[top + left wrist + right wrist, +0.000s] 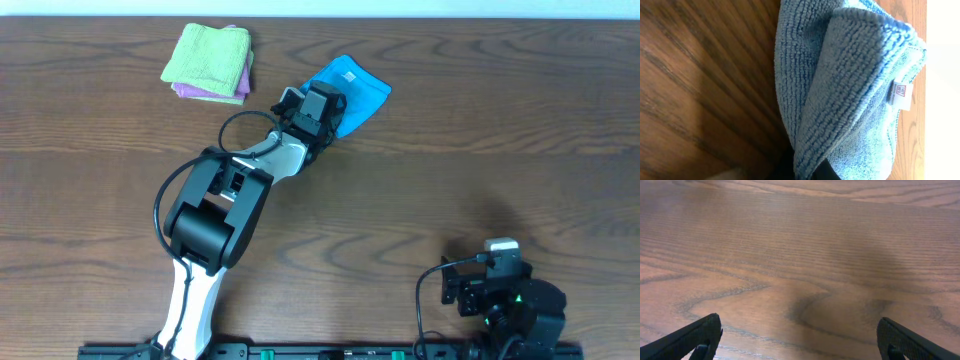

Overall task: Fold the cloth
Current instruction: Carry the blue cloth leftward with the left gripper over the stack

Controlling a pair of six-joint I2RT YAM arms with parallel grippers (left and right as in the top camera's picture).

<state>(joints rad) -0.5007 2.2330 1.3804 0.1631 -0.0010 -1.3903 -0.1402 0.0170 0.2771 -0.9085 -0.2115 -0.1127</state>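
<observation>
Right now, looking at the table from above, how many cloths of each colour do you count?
blue cloth: 1
lime-green cloth: 2
purple cloth, lying between the green ones: 1
Total: 4

left arm [215,212] stretched forward, left pincer [332,117] clamped; right pincer [799,332] spread wide.

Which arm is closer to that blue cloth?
Left. The left arm reaches across, jaws shut on the cloth; the right arm sits far off, near the table's front edge, jaws open.
</observation>
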